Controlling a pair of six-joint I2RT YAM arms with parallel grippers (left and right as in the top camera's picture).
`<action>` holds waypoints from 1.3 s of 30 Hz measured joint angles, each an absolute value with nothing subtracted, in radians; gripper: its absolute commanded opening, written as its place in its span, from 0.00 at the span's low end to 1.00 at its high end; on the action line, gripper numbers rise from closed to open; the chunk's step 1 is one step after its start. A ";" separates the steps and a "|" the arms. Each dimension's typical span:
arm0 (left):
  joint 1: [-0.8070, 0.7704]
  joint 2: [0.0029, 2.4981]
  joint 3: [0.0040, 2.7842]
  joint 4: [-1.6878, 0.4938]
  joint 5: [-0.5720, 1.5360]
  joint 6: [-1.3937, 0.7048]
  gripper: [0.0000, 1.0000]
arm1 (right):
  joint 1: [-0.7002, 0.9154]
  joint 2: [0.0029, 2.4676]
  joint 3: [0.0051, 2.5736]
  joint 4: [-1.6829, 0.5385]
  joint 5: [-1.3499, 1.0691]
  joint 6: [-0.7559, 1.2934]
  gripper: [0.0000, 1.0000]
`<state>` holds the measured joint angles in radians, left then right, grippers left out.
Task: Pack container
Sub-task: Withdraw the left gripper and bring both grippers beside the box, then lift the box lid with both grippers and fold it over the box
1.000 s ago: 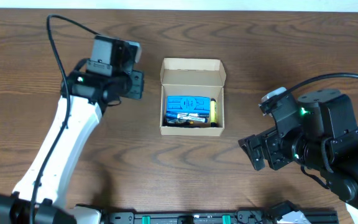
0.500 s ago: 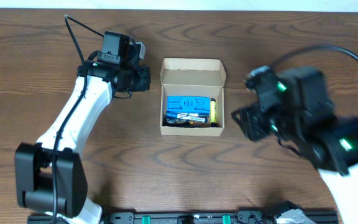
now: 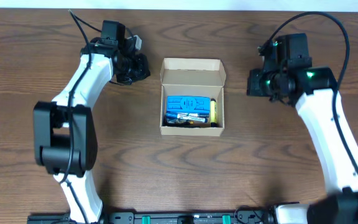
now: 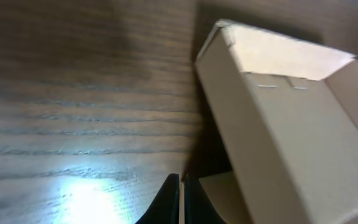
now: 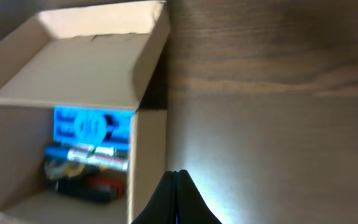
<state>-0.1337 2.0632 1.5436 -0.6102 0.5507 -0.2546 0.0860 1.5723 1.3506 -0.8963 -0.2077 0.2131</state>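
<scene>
Inside the container (image 5: 146, 155), blue contents (image 5: 92, 126) show from right wrist, not left.

A dark brown table (image 3: 179, 174) with wavy wood grain fills the overhead view. One thing lies directly on it: a tan cardboard box (image 3: 191, 76), set near the middle and somewhat toward the far edge. The box sits flat on its base, its sides square to the table edges, with its flap lid open and standing up at the far side. Bare wood surrounds it on every side. In both wrist views a pale glare falls on the wood beside the box.
</scene>
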 measured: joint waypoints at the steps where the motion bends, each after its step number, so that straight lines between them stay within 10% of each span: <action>1: -0.132 2.076 1.544 -0.608 0.561 -0.258 0.06 | 0.068 1.601 1.341 -0.877 -0.229 0.216 0.01; 39: -0.124 2.175 1.582 -0.498 0.748 -0.333 0.06 | 0.071 2.120 1.312 -0.175 -0.791 0.585 0.01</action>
